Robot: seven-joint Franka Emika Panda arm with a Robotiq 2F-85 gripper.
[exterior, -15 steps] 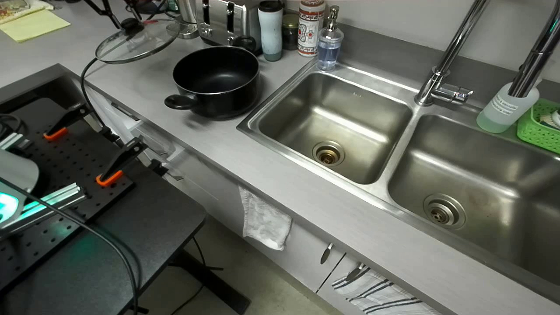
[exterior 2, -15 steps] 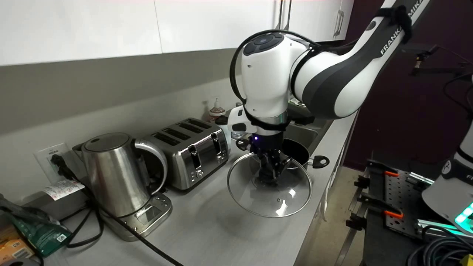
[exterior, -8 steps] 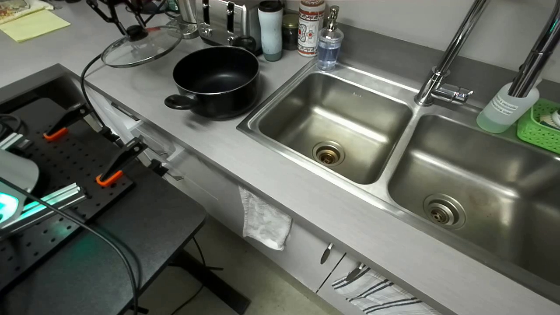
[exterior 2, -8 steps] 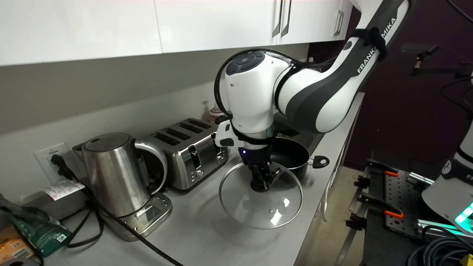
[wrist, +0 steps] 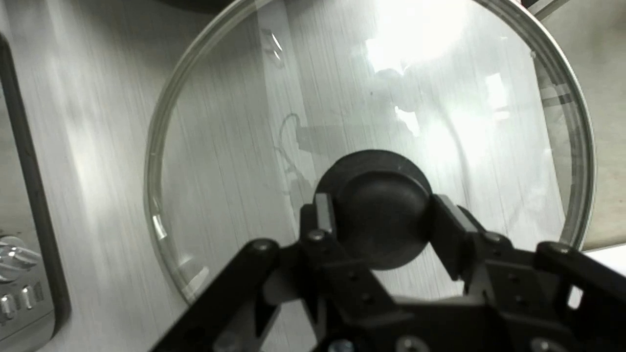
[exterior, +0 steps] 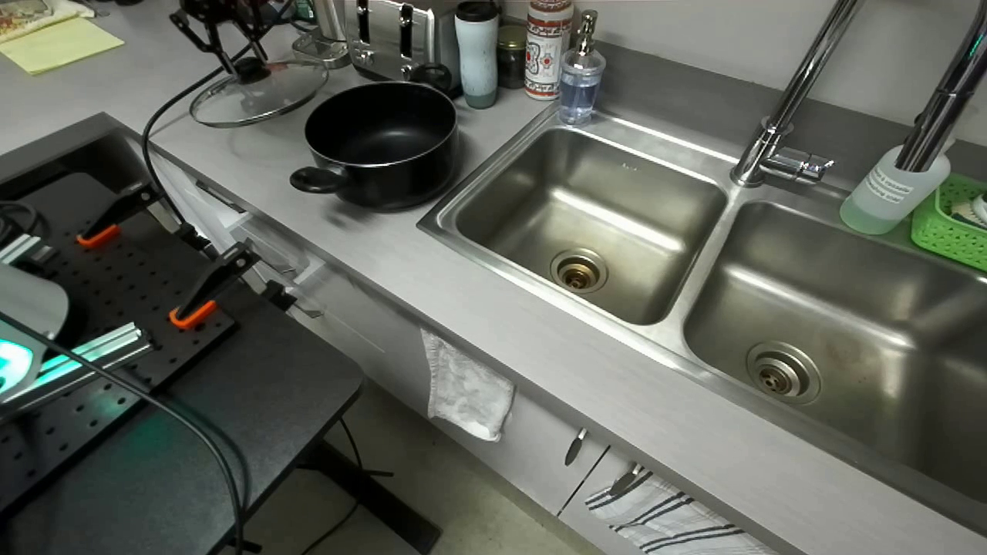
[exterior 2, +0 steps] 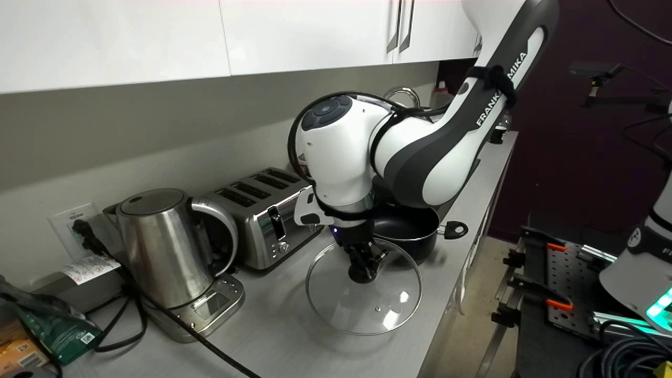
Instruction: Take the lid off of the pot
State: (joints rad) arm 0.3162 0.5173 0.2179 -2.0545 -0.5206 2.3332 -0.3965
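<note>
Apparently the setting-down step: lid [exterior 2: 366,304] off the pot [exterior: 401,181], knob [wrist: 384,227] pinched in the hand [wrist: 385,217]; next, seat the lid flat on the desk [exterior 2: 294,352] before releasing

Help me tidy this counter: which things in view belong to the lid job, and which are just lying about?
Part of the job:
gripper
glass lid, gripped by its knob
black pot, uncovered

Just lying about:
kettle
toaster
tumbler
soap dispenser
green basket
yellow sheet
</note>
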